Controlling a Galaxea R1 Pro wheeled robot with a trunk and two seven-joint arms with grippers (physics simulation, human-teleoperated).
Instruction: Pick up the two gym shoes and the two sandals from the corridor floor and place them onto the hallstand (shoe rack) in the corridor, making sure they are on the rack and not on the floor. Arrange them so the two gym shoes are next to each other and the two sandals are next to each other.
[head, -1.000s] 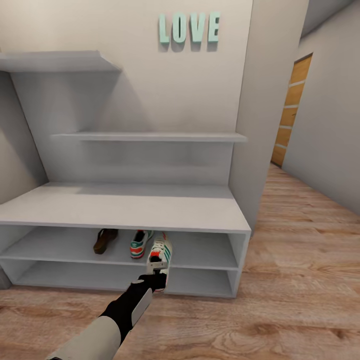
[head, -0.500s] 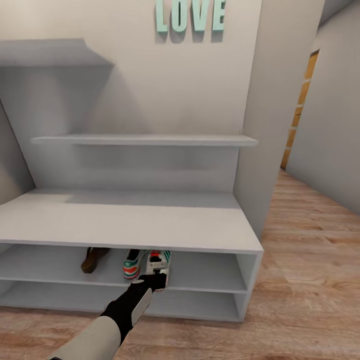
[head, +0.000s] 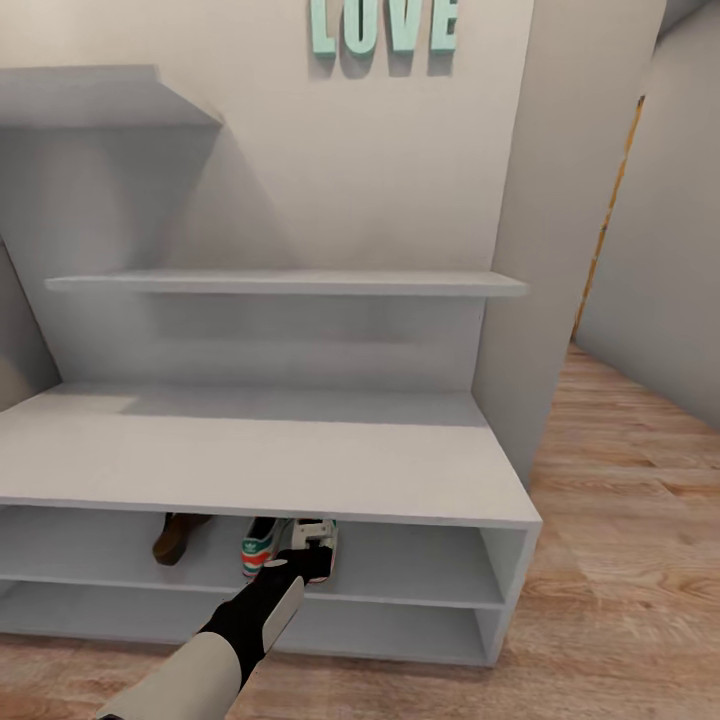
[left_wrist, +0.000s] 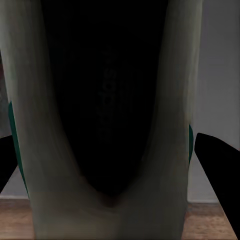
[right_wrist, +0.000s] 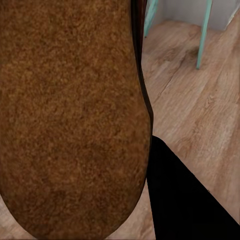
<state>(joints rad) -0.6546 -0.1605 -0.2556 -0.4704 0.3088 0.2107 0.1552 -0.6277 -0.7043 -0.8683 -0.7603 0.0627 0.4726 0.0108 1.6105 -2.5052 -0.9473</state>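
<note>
The left claw (head: 312, 556), pinching the second gym shoe (head: 318, 538), has pushed it deeper onto the upper shelf of the hallstand (head: 300, 455), beside the first gym shoe (head: 258, 545). One sandal (head: 172, 535) lies near them. The right claw pinches the other sandal (right_wrist: 70, 115) over the corridor floor (right_wrist: 200, 100), so releasing seems next.

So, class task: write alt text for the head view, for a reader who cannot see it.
A black-and-grey left robot arm reaches its left gripper into the upper shelf of a long low light-grey hallstand, holding a white lace-up gym shoe beside its matching shoe. A dark brown sandal sits further left; mint LOVE letters hang above.
</note>
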